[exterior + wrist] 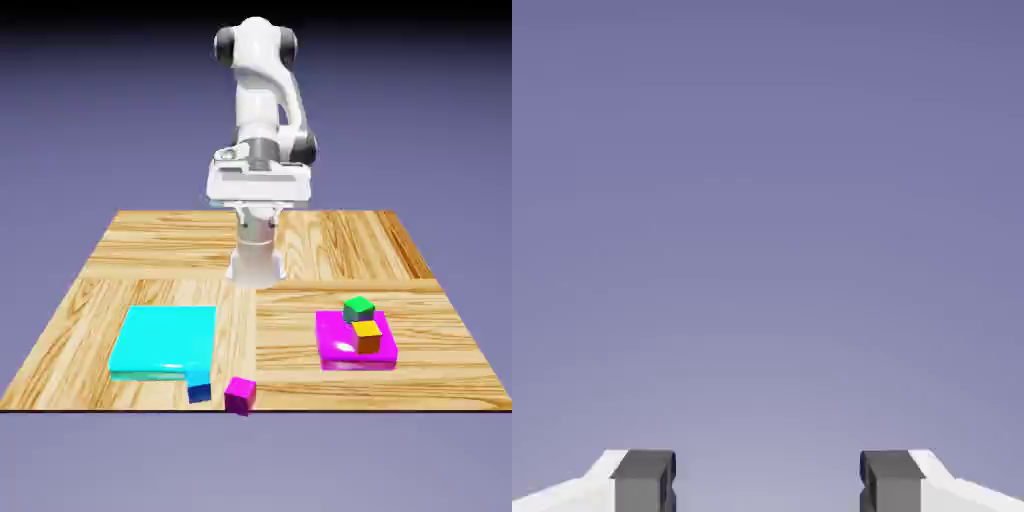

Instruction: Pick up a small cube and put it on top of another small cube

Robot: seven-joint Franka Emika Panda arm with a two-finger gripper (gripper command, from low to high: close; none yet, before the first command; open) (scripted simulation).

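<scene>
We find the gripper [767, 482] raised well above the desk [150, 250] with its jaws wide and empty. The green cube [358, 307] rests behind the orange cube [368, 336], on the magenta slab [335, 335]. The small magenta cube [240, 395] and blue cube [200, 391] lie at the desk's near edge; a careless approach could push them off. The hand view shows only backdrop between the fingertips [642, 480]; only the exterior view locates the cubes.

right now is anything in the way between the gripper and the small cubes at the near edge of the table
Nothing visible stands in the way. The gripper is open and empty, raised near the base, and the hand view shows only backdrop. The blue cube and magenta cube sit apart at the near edge, just off the cyan slab's corner, open from above.
</scene>
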